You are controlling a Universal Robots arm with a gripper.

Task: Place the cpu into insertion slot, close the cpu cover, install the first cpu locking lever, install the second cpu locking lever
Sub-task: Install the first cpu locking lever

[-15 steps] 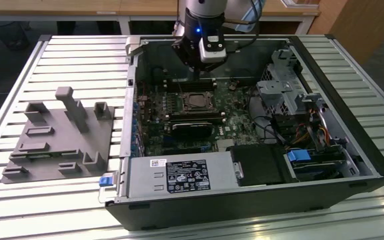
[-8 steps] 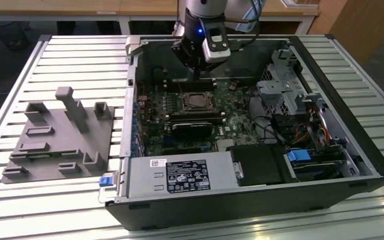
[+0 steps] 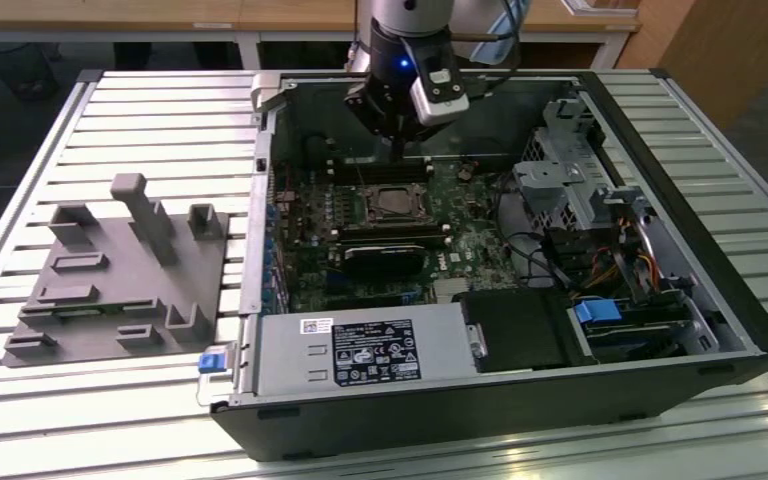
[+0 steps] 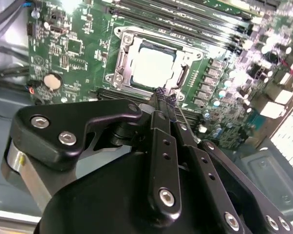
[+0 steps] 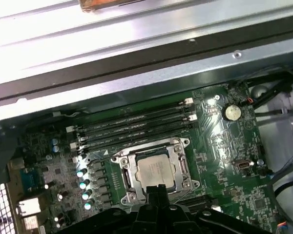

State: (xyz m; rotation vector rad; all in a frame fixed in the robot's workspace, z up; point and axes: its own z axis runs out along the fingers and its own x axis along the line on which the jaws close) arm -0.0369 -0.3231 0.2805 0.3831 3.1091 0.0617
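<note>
Matte black gripper (image 4: 164, 97) fingers are pressed together near the pale square cpu (image 4: 154, 67), framed by the dull-metal cpu cover (image 4: 121, 58).

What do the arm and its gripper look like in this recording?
The arm is silver-grey, with a black wrist section carrying a small blue light and a pale grey box. The gripper is black, with slim linkage fingers studded with silver screw heads, on a silvery collar with a yellow mark.
</note>
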